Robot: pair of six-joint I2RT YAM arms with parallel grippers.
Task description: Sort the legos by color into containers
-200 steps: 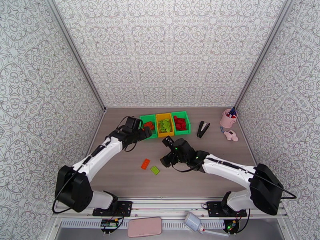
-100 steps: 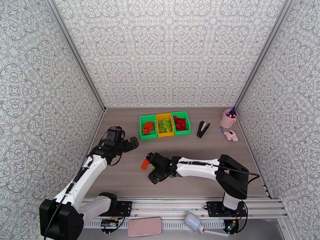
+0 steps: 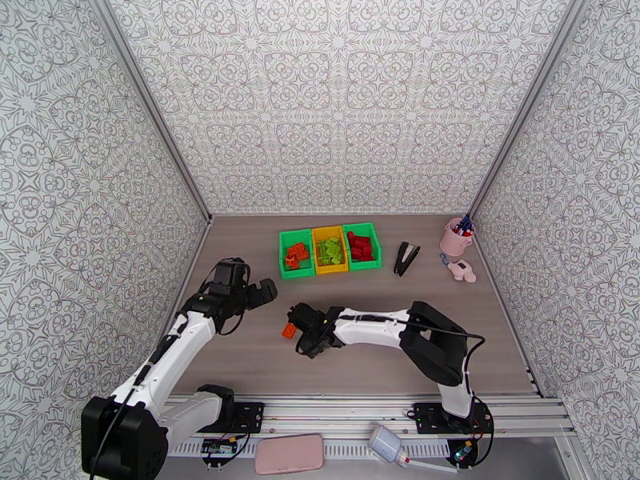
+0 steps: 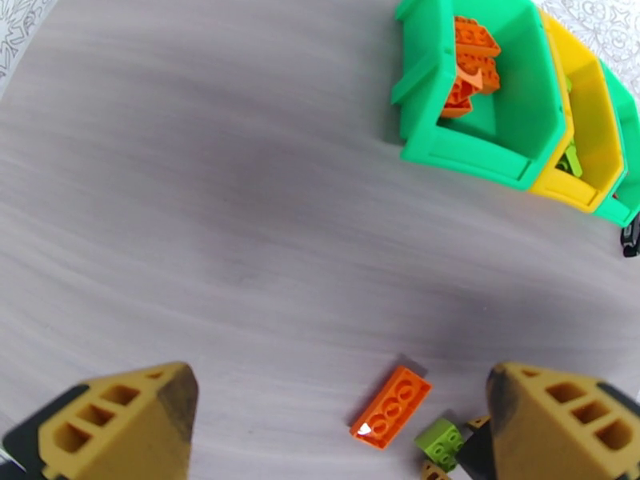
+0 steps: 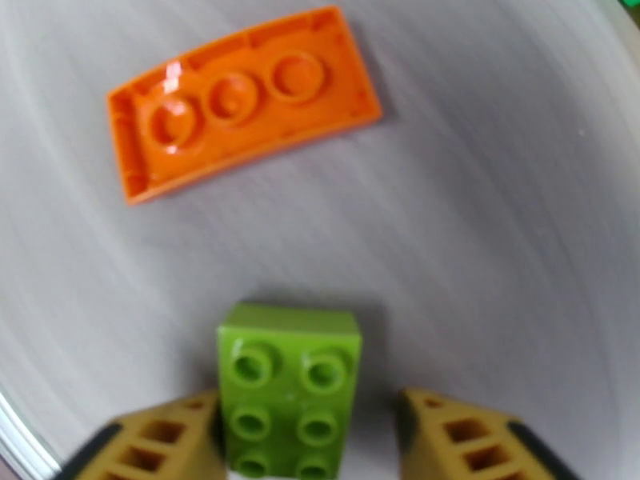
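Right gripper (image 5: pixel 308 402) low over the table (image 5: pixel 480 234), jaws spread wide: I have a lime green brick (image 5: pixel 290 390) sitting studs-up between my two yellow fingers (image 5: pixel 160 442). The finger on the left of the wrist view lies against the brick's side or just short of it, I cannot tell which. The other finger stands off, with bare table showing between it and the brick. Nothing is pinched. Just beyond the lime green brick an orange brick (image 5: pixel 240 102) lies flat, hollow underside up, apart from it. From above, the right gripper (image 3: pixel 300 330) covers the lime green brick, and the orange brick (image 3: pixel 288 331) peeks out at its left edge.

My left gripper (image 3: pixel 264 292) hangs over bare table to the left of that spot, jaws likewise wide apart and holding nothing. Its wrist camera looks down on the same orange brick (image 4: pixel 390 406) and lime green brick (image 4: pixel 438 442), both near the finger on the right of that view.

At the far side of the table the three joined bins sit in a row. The left green bin (image 3: pixel 282 258) holds orange bricks (image 3: pixel 297 254), the yellow bin (image 3: pixel 328 230) holds lime pieces (image 3: pixel 330 251), and the right green bin (image 3: pixel 377 248) holds red bricks (image 3: pixel 362 247). A black stapler (image 3: pixel 406 258) lies just right of them, with a pink pen cup (image 3: pixel 456 240) farther right.
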